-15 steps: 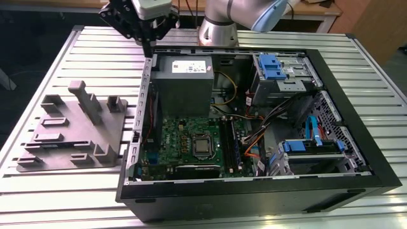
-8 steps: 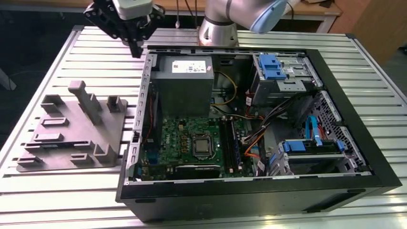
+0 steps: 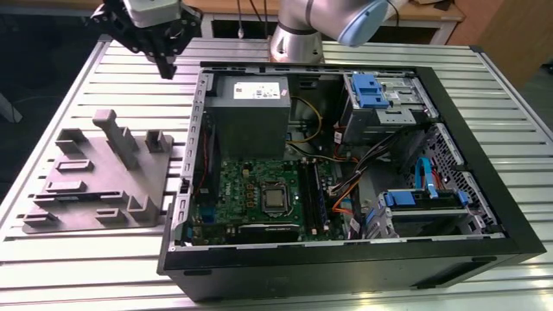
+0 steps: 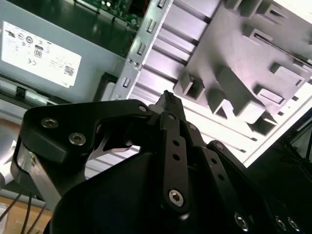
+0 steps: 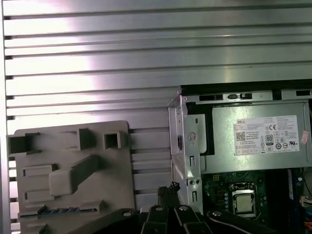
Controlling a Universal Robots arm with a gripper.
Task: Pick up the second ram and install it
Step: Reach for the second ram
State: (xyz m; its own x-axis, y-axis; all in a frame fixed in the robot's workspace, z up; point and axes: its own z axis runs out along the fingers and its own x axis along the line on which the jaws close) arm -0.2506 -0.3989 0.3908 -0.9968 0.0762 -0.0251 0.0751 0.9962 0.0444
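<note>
The second ram (image 5: 57, 210) is a dark stick with a row of small chips, standing on edge in a long slot of the grey moulded tray (image 5: 68, 165). In the exterior view that slot with the ram (image 3: 74, 195) is near the tray's (image 3: 95, 188) front left. My gripper (image 3: 166, 70) hangs high over the slatted table, behind the tray and just outside the open computer case (image 3: 346, 162). Its fingers (image 4: 168, 105) meet at the tips with nothing between them, as both wrist views show, and the gripper (image 5: 168, 187) is well apart from the ram.
Inside the case lie the green motherboard (image 3: 250, 194), the memory slots (image 3: 315, 194) to the right of the processor, the grey power supply (image 3: 250, 110) and blue drive bays (image 3: 372, 91). Cables cross the middle. The tray carries several raised grey blocks (image 3: 116, 136).
</note>
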